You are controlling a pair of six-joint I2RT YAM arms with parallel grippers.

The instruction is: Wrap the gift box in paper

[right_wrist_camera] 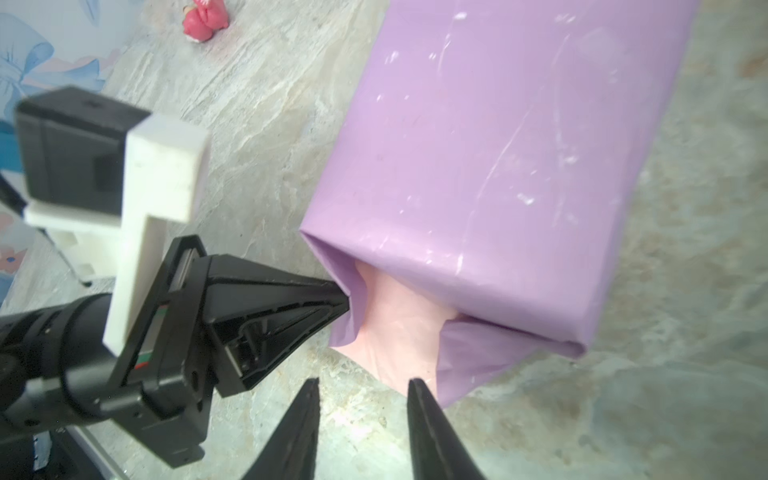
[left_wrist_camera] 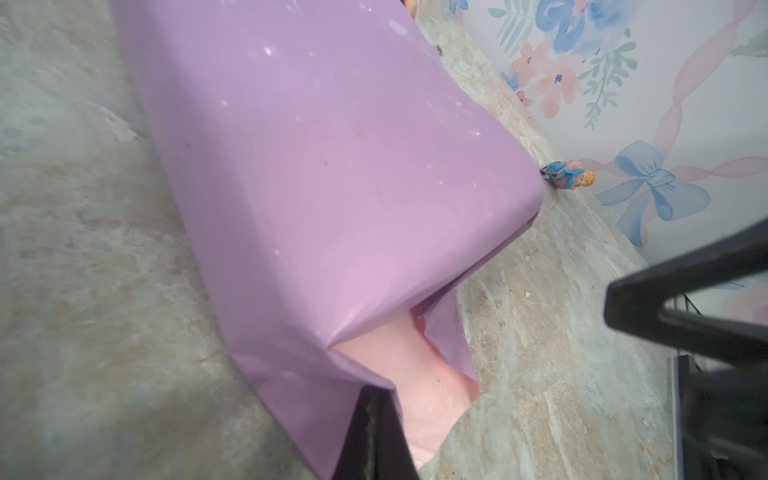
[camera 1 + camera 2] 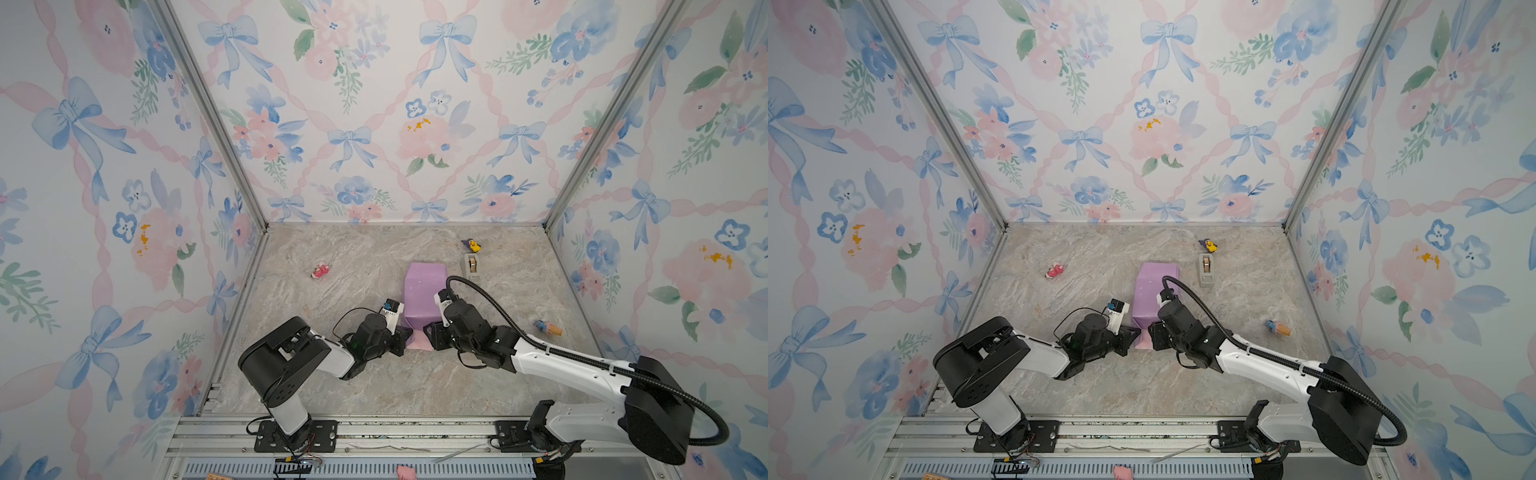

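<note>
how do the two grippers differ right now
The left gripper is shut, tips against a tucked side flap of the paper; the right gripper is open, holding nothing. The left flanks the pink end flap from the left, the right from the right. Both point at it.

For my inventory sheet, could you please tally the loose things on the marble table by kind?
Figurines: 3 (pink, yellow, blue)
Tape dispenser: 1
Paper, folded into a parcel: 1
Total: 5
</note>
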